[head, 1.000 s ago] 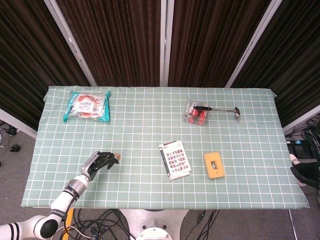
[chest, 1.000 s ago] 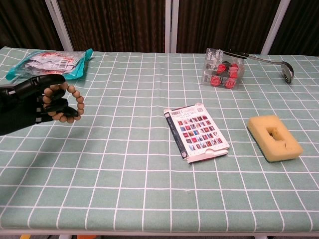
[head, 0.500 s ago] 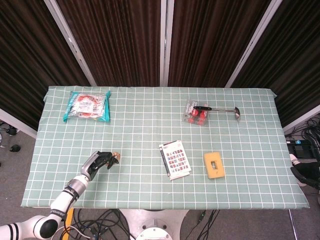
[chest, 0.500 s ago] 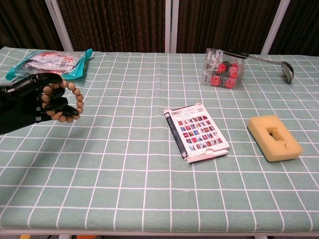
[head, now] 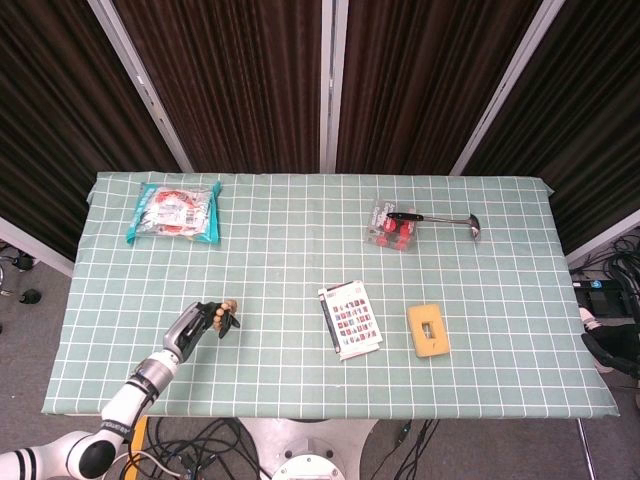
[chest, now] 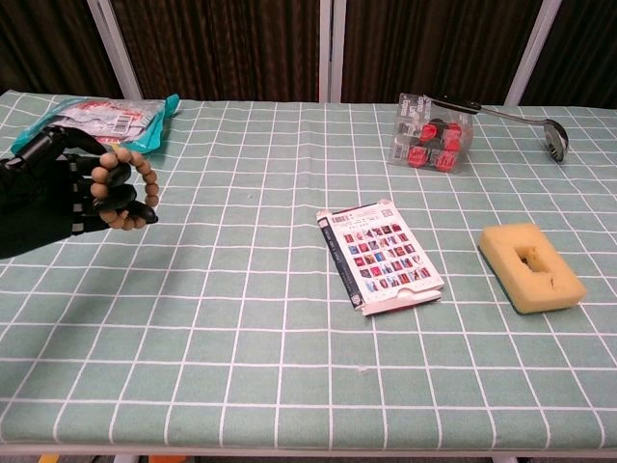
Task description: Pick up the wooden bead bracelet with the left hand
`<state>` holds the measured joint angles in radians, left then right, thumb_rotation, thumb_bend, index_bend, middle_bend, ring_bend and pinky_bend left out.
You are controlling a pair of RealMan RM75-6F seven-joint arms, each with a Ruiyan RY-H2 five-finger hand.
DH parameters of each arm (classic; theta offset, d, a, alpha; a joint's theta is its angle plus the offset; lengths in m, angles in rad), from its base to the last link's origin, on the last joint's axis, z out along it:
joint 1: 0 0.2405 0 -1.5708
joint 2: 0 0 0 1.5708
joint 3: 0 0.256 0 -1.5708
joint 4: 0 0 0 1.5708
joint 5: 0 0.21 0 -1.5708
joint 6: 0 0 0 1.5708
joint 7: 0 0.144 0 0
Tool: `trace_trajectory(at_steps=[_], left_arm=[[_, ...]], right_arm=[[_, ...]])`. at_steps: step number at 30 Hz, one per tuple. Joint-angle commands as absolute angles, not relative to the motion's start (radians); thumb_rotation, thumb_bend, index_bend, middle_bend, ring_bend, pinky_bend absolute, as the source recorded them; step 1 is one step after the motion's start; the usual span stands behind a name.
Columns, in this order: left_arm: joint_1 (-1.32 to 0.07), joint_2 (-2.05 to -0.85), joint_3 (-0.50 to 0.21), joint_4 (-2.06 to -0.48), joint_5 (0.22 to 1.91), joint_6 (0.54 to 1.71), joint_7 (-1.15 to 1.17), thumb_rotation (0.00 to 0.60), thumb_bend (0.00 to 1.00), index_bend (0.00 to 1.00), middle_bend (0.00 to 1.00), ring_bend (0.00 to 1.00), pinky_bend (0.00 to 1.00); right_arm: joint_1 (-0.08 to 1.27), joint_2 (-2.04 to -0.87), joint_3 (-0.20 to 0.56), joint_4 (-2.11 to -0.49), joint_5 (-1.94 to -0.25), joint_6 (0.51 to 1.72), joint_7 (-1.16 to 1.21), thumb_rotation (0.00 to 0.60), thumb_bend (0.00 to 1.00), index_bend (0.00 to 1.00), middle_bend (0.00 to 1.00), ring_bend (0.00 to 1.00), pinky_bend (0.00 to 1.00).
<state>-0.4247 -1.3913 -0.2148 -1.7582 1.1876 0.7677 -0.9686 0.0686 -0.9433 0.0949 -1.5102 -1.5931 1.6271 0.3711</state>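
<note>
1. Holding the wooden bead bracelet (chest: 135, 189) in its curled black fingers (chest: 108, 196), the left hand (chest: 58, 190) hangs above the table's front left part.
2. In the head view the bracelet (head: 228, 311) shows at that hand's (head: 207, 320) tips.
3. On the green checked tablecloth (chest: 251, 318) lie a card booklet (chest: 380, 255) and a yellow sponge (chest: 531, 266).
4. Farther back lie a snack bag (chest: 96, 122), a clear pack of red items (chest: 431, 133) and a ladle (chest: 525, 122).
5. The right hand shows only in the head view, at its right edge.
</note>
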Motion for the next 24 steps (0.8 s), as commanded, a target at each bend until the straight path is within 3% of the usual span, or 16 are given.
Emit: trace_trajectory(at_steps=[1, 5, 9, 14, 24], left_arm=[[-0.424, -1.391, -0.216, -1.757, 1.194, 0.767, -0.973, 0.083, 0.71, 0.66, 0.74, 0.44, 0.13], [-0.424, -1.393, -0.217, -1.753, 1.200, 0.764, -0.980, 0.063, 0.72, 0.65, 0.73, 0.44, 0.13], [-0.425, -1.395, -0.217, -1.748, 1.201, 0.758, -0.984, 0.001, 0.62, 0.65, 0.73, 0.44, 0.13], [-0.427, -1.397, -0.216, -1.743, 1.198, 0.752, -0.981, 0.000, 0.59, 0.66, 0.74, 0.44, 0.12], [-0.432, -1.397, -0.217, -1.740, 1.182, 0.739, -0.967, 0.123, 0.59, 0.66, 0.75, 0.44, 0.12]], right_arm=[[0.068, -0.943, 0.095, -1.510, -1.592, 1.628, 0.372, 0.600, 0.10, 0.00, 0.02, 0.00, 0.00], [0.067, -0.944, 0.094, -1.509, -1.592, 1.628, 0.374, 0.600, 0.10, 0.00, 0.02, 0.00, 0.00], [0.065, -0.945, 0.094, -1.507, -1.590, 1.628, 0.374, 0.600, 0.10, 0.00, 0.02, 0.00, 0.00], [0.065, -0.947, 0.093, -1.506, -1.589, 1.626, 0.373, 0.600, 0.10, 0.00, 0.02, 0.00, 0.00], [0.068, -0.947, 0.095, -1.505, -1.585, 1.619, 0.372, 0.600, 0.10, 0.00, 0.02, 0.00, 0.00]])
